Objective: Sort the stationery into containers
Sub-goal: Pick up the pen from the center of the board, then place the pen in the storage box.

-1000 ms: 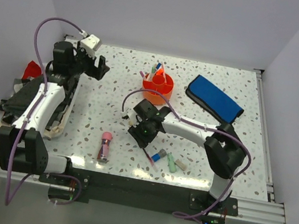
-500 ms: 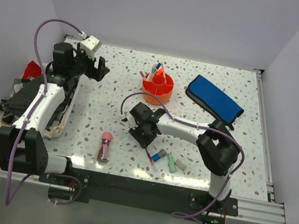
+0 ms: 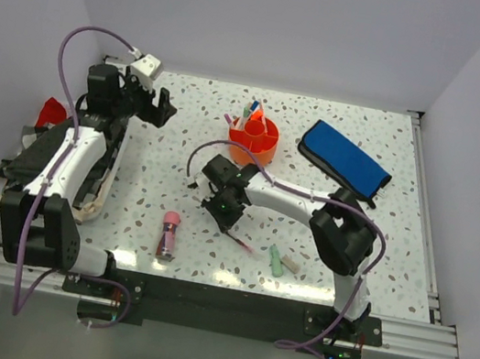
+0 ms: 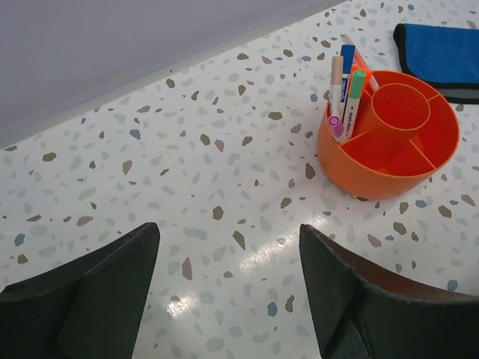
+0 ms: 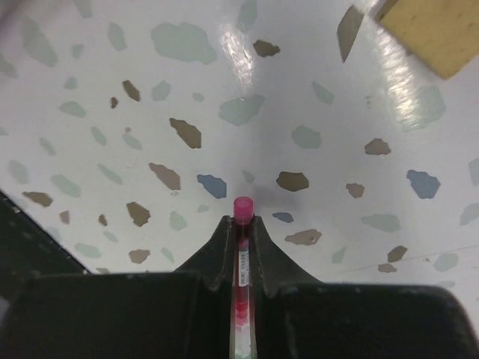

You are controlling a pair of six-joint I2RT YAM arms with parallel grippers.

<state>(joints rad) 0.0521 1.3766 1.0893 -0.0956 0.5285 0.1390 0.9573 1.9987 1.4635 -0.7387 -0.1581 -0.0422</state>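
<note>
R end effector [image 5: 241,226] clenched on a thin pink pen [image 5: 241,288]: both fingers pinch the barrel, and the pink tip pokes out just past them. In top view it sits mid-worktop [image 3: 170,153], w/ the pen slanting out toward the near edge. Can't tell if the pen's free end touches the surface.

L end effector [image 4: 226,250] released, fingers wide apart, nothing between them. It hovers over the far-left part of the worktop, well apart from the stationery, facing the caddy [image 4: 389,168].

Caddy is orange, round, upright at far-centre, just beyond the R end effector. Several markers [image 4: 343,93] stand in one ring compartment on its left side, incl. a blue one, a green-capped one and a purple-tipped one, leaning on the outer wall.

Loose items on the worktop:
- glue tube [image 3: 169,234], pink cap, lying near the front edge, left of the R end effector, apart from it.
- green marker [image 3: 275,260], near the front edge, right of the held pen.
- eraser [image 3: 291,266], beige, just beside the green marker on its right. R wrist view shows a beige block at top right, a different one.

Blue pouch [image 3: 344,161] lies flat right of the caddy, near it but not touching.
</note>
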